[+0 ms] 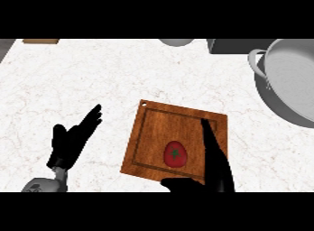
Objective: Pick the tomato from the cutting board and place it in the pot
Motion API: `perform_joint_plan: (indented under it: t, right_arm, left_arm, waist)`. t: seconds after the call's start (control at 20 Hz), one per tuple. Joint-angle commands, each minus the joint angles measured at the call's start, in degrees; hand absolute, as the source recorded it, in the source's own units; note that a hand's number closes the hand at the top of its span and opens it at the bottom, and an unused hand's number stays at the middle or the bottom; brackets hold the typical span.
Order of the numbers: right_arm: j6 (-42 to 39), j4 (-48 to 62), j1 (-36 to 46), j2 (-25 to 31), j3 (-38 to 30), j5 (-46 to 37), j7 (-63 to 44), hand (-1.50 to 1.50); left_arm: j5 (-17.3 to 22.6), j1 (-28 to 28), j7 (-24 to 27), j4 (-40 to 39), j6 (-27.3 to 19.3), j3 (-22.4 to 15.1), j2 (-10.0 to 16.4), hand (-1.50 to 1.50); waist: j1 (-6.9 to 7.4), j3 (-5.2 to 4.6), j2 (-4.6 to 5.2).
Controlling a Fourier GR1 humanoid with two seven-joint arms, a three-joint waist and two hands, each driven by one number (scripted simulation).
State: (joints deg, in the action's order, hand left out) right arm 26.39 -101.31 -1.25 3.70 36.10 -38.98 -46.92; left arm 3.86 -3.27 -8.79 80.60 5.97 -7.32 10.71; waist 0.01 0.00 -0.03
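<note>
Step in hand, as I read it: the grasp, not yet closed. Tomato (176, 154) sits on the board (161, 126), lower middle, stem end up; pot (279, 106) is well apart at upper right, nothing seen in it.

Right hand (217, 164) is wide open; fingers straight, lying along the tomato's right side, just beside it with a thin strip of board showing between; thumb sticks out below the tomato, near the board's front edge. It holds nothing; can't tell if it's resting on the board or hovering over it.

To do it well, my take: slide the hand left until the fingers meet the tomato, bring the thumb up opposite so the tomato sits centred between them, then curl; closing off-centre could roll it, it's round. Lift straight up clear of the board before swinging toward the pot; clear the rim and near handle.

Left hand (73, 142): open, fingers up, idle left of the board.
</note>
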Motion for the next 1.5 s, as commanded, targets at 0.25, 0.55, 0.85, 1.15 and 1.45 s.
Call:
perform_joint_plan:
  t: [0.25, 0.55, 0.85, 1.15, 1.45]
  right_arm:
    - [2.83, 0.33, -4.47, 0.54, -4.5, 16.9, 20.17, -1.5]
    - [7.66, 9.54, -4.6, -3.61, -3.4, 24.88, 32.24, -1.5]
    - [5.72, 20.11, -0.1, -3.68, -7.57, 38.55, 41.43, -1.5]
    - [9.46, 31.46, 4.75, -3.69, -0.58, 31.7, 46.59, 1.5]
    - [7.55, 35.8, 3.72, -3.66, -2.99, 46.71, 59.84, 1.5]
  left_arm:
    - [-0.44, -0.61, 0.36, -1.55, 1.5, 1.39, -0.14, 0.0]
    - [-3.3, -1.3, 1.09, -2.11, -0.56, 0.36, -2.69, 0.0]
    - [-2.41, -1.64, 0.72, -2.92, 1.62, 2.16, -2.23, 0.0]
    - [-2.03, -2.07, 1.49, -2.94, 3.32, 3.41, -1.32, 0.0]
    - [-2.82, -0.28, 0.22, -1.8, 2.8, 2.95, -2.36, 0.0]
  waist:
    - [0.02, 0.04, 0.02]
    - [0.05, 0.02, 0.04]
    - [0.14, 0.04, 0.12]
    - [0.64, -0.03, 0.24]
    - [0.57, 0.07, 0.16]
